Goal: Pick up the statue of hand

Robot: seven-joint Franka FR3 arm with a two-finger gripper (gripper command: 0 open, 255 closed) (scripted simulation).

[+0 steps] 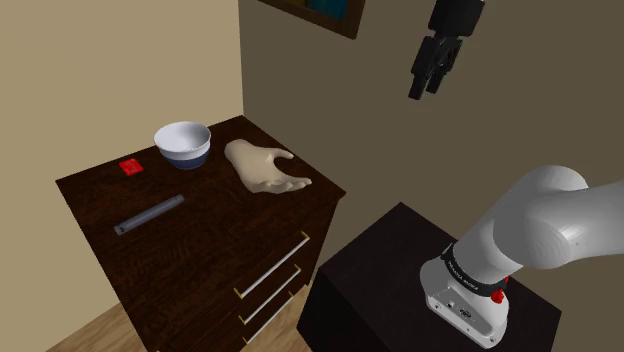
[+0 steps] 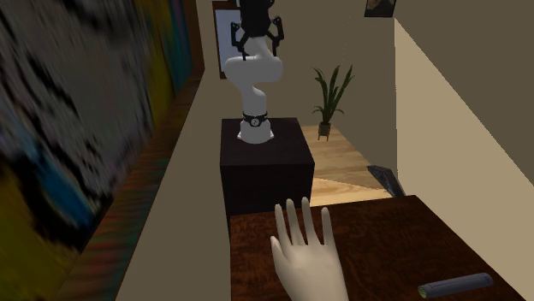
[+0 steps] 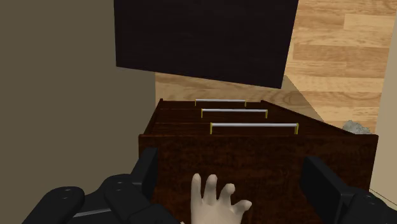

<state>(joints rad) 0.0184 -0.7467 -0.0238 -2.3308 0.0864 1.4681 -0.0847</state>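
The pale hand statue [image 1: 262,168] lies flat on the dark wooden dresser [image 1: 220,240], near its back right corner in the shoulder view. My black gripper [image 1: 425,90] hangs high in the air, well above and to the right of it, over the gap between dresser and stand. In the second exterior view the statue [image 2: 306,256] lies in the foreground and the gripper [image 2: 257,44] is far behind, above the stand. In the wrist view the gripper [image 3: 234,170] is open, its fingers wide apart with nothing between them, and the statue [image 3: 213,200] is far below.
On the dresser also stand a white and blue bowl [image 1: 182,143], a small red object [image 1: 131,167] and a grey bar [image 1: 149,215]. The drawer handles [image 3: 253,125] face the black stand [image 1: 390,260]. A wall runs behind; a potted plant [image 2: 329,98] stands beyond the stand.
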